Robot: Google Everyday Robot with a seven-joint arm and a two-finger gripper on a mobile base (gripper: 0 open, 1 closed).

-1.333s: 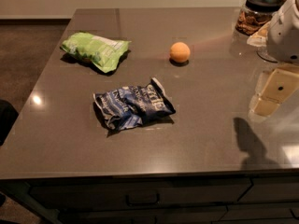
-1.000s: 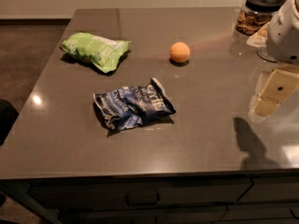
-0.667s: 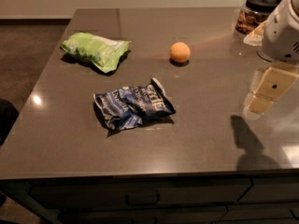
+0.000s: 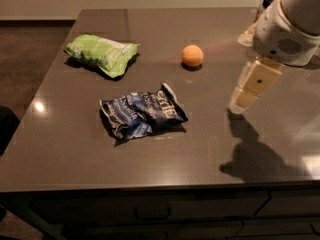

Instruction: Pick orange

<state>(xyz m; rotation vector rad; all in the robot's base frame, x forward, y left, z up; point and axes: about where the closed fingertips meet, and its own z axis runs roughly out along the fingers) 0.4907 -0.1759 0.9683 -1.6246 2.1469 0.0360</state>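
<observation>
The orange [image 4: 192,55] is a small round fruit that sits on the dark grey table [image 4: 75,134], toward the back and right of centre. My gripper [image 4: 245,96] hangs over the right part of the table, in front of the orange and to its right, well apart from it. It points down and to the left from the white arm housing [image 4: 287,31]. Nothing is seen in it.
A green snack bag [image 4: 102,53] lies at the back left. A crumpled blue snack bag [image 4: 142,115] lies in the middle, in front of the orange. A dark jar [image 4: 270,1] stands at the back right behind the arm. Drawers run below the table's front edge.
The gripper and arm have moved left and a little back over the table, toward the orange. The orange and both bags have not moved.
</observation>
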